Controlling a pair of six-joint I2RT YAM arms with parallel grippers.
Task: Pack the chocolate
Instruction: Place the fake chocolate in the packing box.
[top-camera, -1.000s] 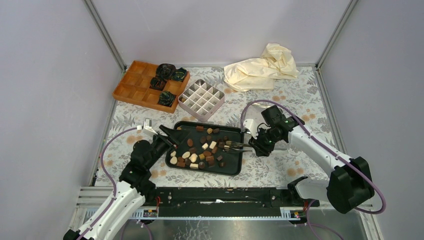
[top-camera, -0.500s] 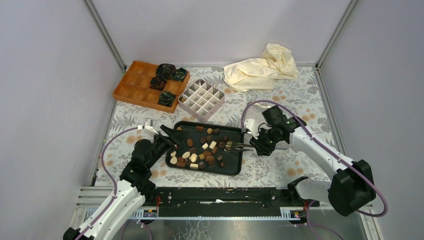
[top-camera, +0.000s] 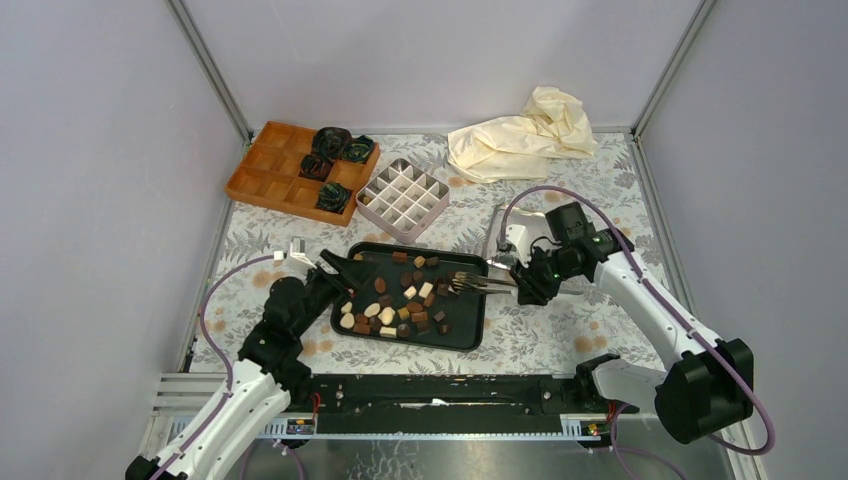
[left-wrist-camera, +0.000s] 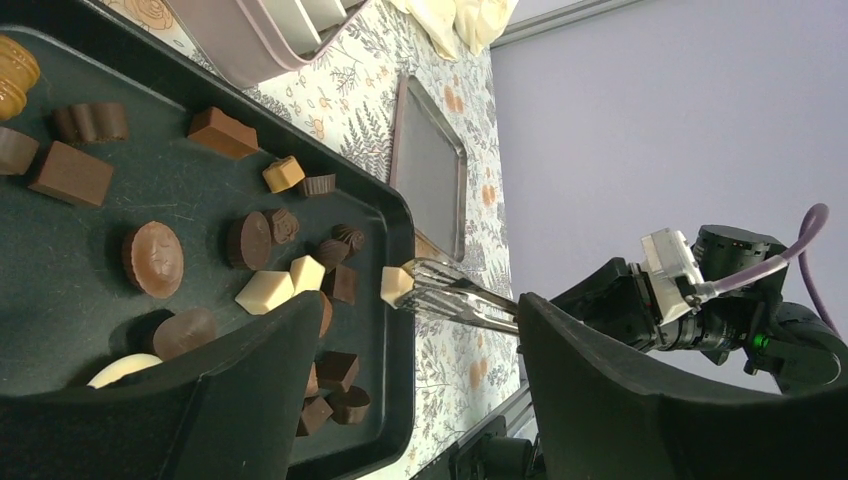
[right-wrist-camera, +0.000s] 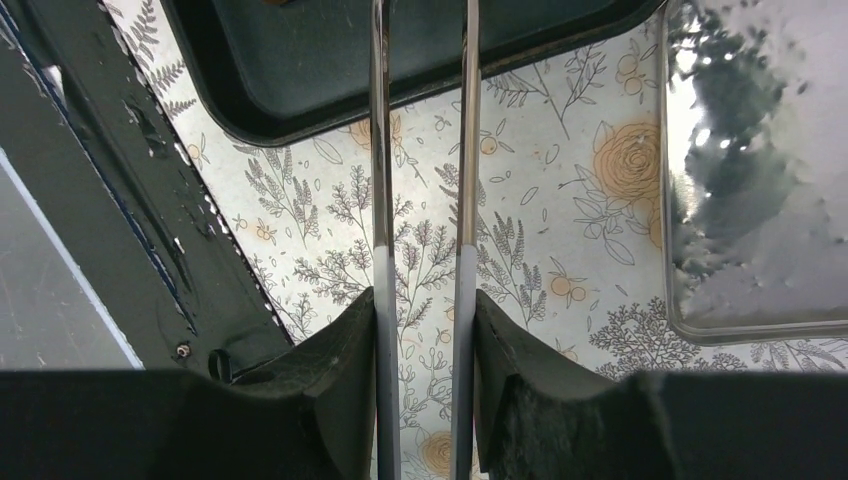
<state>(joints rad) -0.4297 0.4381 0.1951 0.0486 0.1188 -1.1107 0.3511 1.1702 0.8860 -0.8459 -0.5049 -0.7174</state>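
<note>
On the floral-printed tablecloth (top-camera: 580, 200), a black rectangular plastic tray (top-camera: 465, 325) sits in front of the two arms and holds the chocolate (top-camera: 400, 305): small dark brown, light brown and cream-white pieces, round, oval and square, scattered loosely over its floor. In the left wrist view one round brown piece (left-wrist-camera: 155, 258) bears a moulded face-like relief; nothing else on the pieces can be read as writing. The right gripper (top-camera: 525, 283) is clamped on the handles of slim silver metal tongs (top-camera: 485, 283), its two fingers (right-wrist-camera: 340, 380) pressing the arms in from either side. The tongs reach left over the tray's right rim and pinch one cream-white square piece (left-wrist-camera: 397, 285) between their tips, apparently clear of the tray floor. The left gripper (top-camera: 338, 270) rests at the tray's left edge with its jaws spread wide around nothing. A flat silver metal tray (right-wrist-camera: 760, 200) lies just beside the black tray's right end. Behind it stands a pale box with a square grid of compartments (top-camera: 402, 198), and farther left an orange compartment tray (top-camera: 262, 170) carries crumpled black-green paper cups (top-camera: 332, 150) at its right end. A crumpled cream cloth (top-camera: 525, 135) lies at the far right of the table.
</note>
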